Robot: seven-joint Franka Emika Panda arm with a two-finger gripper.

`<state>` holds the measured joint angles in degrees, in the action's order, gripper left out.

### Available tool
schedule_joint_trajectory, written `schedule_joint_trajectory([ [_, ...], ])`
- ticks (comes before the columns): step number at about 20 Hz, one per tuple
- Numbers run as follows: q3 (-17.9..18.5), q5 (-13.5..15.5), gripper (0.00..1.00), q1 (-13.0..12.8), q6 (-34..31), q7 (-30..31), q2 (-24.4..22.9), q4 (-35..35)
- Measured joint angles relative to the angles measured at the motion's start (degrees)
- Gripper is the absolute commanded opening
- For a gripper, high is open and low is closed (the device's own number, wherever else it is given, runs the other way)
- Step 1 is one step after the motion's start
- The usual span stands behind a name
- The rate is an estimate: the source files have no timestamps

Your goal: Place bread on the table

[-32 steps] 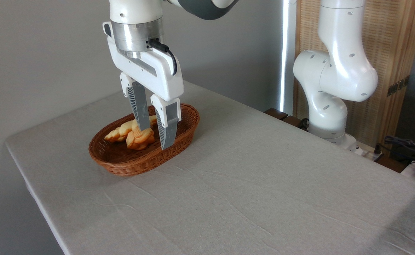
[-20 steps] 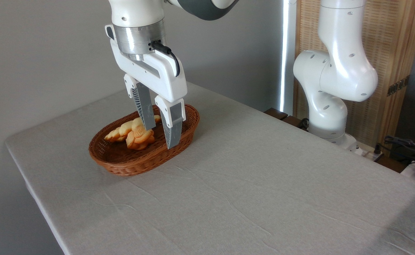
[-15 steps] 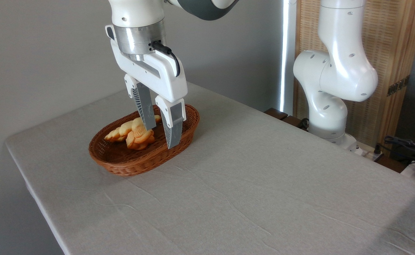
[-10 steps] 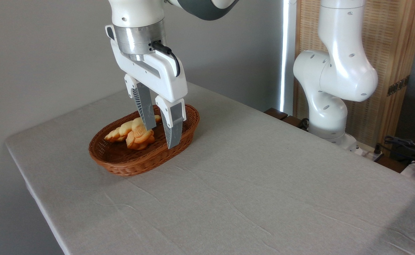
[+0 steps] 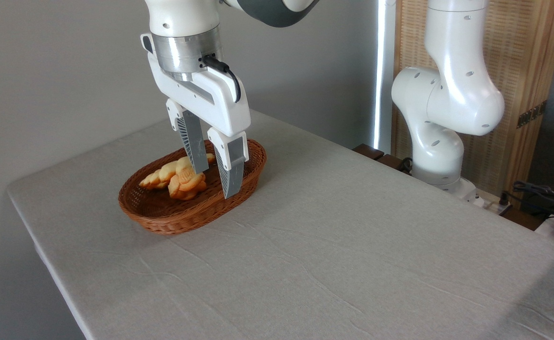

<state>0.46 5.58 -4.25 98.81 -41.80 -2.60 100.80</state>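
Now: bread [image 5: 187, 183] in basket [image 5: 173, 221] | jaws spread, empty | bun just left of the fingertips, below them

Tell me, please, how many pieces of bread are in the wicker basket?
2. The knotted bun lies mid-basket, beside the open gripper; the braided loaf lies behind it toward the left, its right end showing past a finger. The wicker basket shows no others.

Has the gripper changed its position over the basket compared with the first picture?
Yes. The gripper has shifted a little to the right over the wicker basket; its jaws are open, and the bread lies in the basket.
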Motion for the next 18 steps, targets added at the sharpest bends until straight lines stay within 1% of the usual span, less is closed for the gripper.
schedule_joint_trajectory([
  [6, -0.07, 0.00, 1.00, -0.06, -1.57, 0.00, 0.00, 0.00],
  [9, -1.14, 0.00, 1.00, -0.15, -3.53, -0.01, 0.03, 0.02],
  [13, -4.41, 0.01, 1.00, -0.47, -3.75, 0.35, 0.52, 1.51],
  [15, -6.84, 0.13, 1.00, -0.70, -2.50, 2.11, 0.99, 2.34],
  [16, -8.26, 0.63, 1.00, -0.82, -0.95, 3.87, 1.24, 2.59],
  [18, -10.87, 2.85, 1.00, -1.14, 2.88, 7.71, 1.70, 3.23],
])
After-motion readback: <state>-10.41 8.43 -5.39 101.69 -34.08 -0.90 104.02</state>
